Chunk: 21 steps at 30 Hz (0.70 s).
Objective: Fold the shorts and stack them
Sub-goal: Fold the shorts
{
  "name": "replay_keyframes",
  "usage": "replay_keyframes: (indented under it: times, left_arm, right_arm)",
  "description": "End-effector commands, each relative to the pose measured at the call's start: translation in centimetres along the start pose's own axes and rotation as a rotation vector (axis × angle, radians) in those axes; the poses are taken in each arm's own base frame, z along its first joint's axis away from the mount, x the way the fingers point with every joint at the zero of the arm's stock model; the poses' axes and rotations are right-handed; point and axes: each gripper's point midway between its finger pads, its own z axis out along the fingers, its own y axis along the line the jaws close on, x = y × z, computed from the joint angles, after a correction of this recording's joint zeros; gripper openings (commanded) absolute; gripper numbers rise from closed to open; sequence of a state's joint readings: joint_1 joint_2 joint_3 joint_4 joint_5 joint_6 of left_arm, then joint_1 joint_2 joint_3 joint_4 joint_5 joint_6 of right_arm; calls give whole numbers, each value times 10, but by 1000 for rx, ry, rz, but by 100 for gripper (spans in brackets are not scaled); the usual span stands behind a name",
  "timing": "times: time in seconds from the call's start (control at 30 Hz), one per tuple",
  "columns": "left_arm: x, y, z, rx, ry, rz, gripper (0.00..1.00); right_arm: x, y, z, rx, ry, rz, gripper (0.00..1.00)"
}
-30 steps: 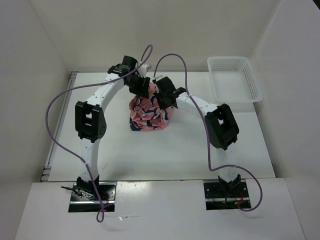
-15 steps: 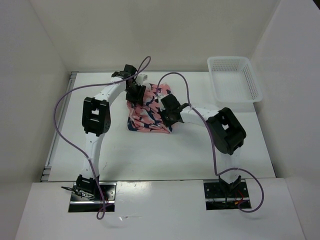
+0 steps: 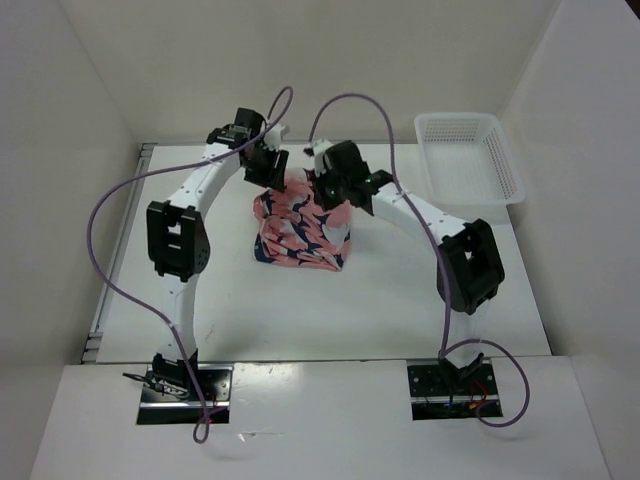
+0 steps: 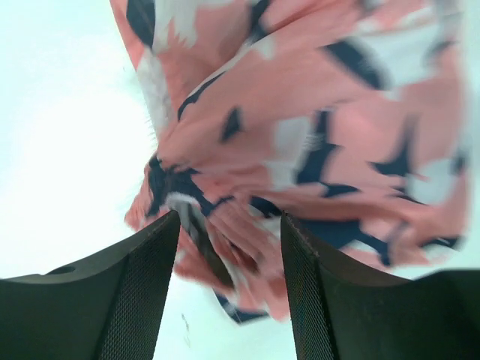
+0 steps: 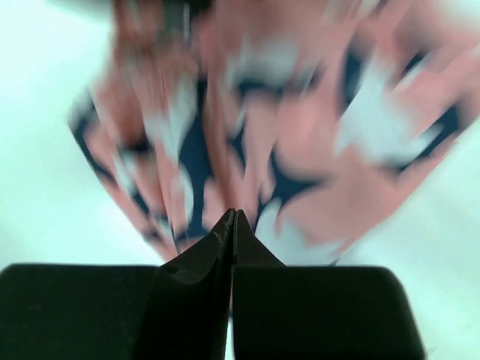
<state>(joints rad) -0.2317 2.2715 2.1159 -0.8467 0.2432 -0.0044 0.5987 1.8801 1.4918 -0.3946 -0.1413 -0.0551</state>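
Shorts (image 3: 300,235) crumpled, left hand (image 4: 229,225) spread above them, right hand (image 5: 232,217) closed tight

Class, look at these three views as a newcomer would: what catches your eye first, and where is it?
The salmon-pink printed shorts stand out most, bunched in the middle of the table. Over their far part, the left gripper has its jaws apart with fabric showing between them, while the right gripper has its jaws closed. A white mesh basket sits at the table's far right corner.
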Motion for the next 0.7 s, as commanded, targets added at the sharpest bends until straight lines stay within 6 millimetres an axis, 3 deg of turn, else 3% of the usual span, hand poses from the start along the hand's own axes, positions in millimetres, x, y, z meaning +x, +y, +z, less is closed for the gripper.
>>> replay_keyframes:
  times: [0.0, 0.03, 0.07, 0.1, 0.17, 0.2, 0.33, 0.37, 0.5, 0.6, 0.63, 0.67]
  left_arm:
    - [-33, -38, -72, 22, -138, 72, 64]
    - [-29, -46, -78, 30, -133, 82, 64]
    - [-13, -52, -71, 48, -84, 77, 64]
    - [-3, -58, -67, 65, -58, 81, 64]
    - [19, -63, -57, 84, 1, 72, 64]
    - [41, -64, -45, 110, 63, 53, 64]
    - [79, -68, -30, 156, 146, 24, 63]
    - [80, -67, -25, 155, 139, 27, 63]
    - [92, -63, -10, 111, 164, 43, 63]
    - [110, -47, 9, 52, 224, 34, 63]
    - [111, -44, 14, 15, 228, 48, 63]
    - [120, -40, 18, -1, 253, 44, 63]
  right_arm:
    - [-76, -24, -23, 14, -207, 81, 0]
    - [-81, -32, -20, 35, -219, 86, 0]
    - [-69, -43, -3, 55, -188, 110, 0]
    - [-75, -47, 2, 66, -199, 109, 0]
    - [-60, -64, 25, 91, -155, 132, 0]
    - [-68, -66, 29, 92, -173, 129, 0]
    - [-67, -84, 55, 107, -166, 171, 0]
    - [-75, -86, 57, 107, -186, 168, 0]
    - [-60, -106, 91, 129, -152, 210, 0]
    - [-62, -122, 102, 183, -167, 241, 0]
    - [-51, -127, 110, 206, -145, 247, 0]
    - [-58, -133, 110, 211, -165, 274, 0]
